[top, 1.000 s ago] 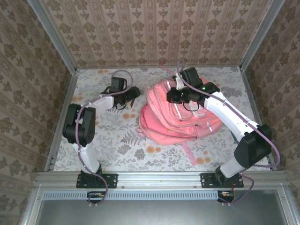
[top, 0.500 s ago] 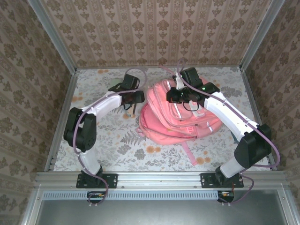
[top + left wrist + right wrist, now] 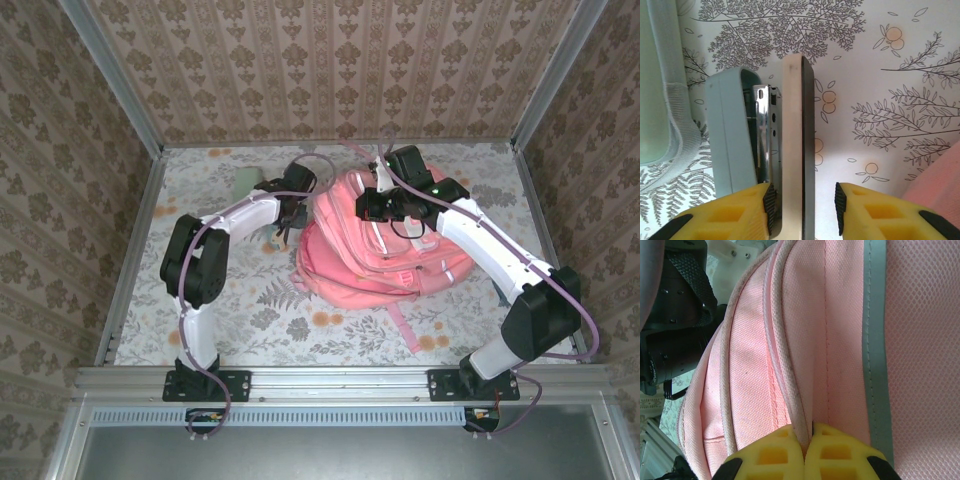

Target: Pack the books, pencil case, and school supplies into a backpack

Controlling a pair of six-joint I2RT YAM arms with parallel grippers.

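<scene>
1. Top view: the backpack (image 3: 385,245) lies flat at 3 o'clock of the table's (image 3: 250,300) centre. I can't see inside it from here, so I can't say what is packed.
2. The right gripper (image 3: 807,440) is up at the bag's 12 o'clock edge. Its fingers are pressed together, with a ridge of pink piping pinched between them. I read that as holding the opening up for loading.
3. The left gripper (image 3: 802,205) is at 9 o'clock of the bag, low over the stapler (image 3: 765,155). The jaws are partly open and straddle the stapler's base. There is clear daylight between the right pad and the base, so no grip yet.
4. The stapler lies on the table just beside the bag. Pink fabric pokes into the left wrist view at 4 o'clock.
5. The pencil case (image 3: 247,180) sits out on the table at 10 o'clock of the bag, close beside the stapler, and is not packed.
6. My read is that we're mid-task: the stapler needs clamping, lifting and dropping in, then the pencil case goes in.
</scene>
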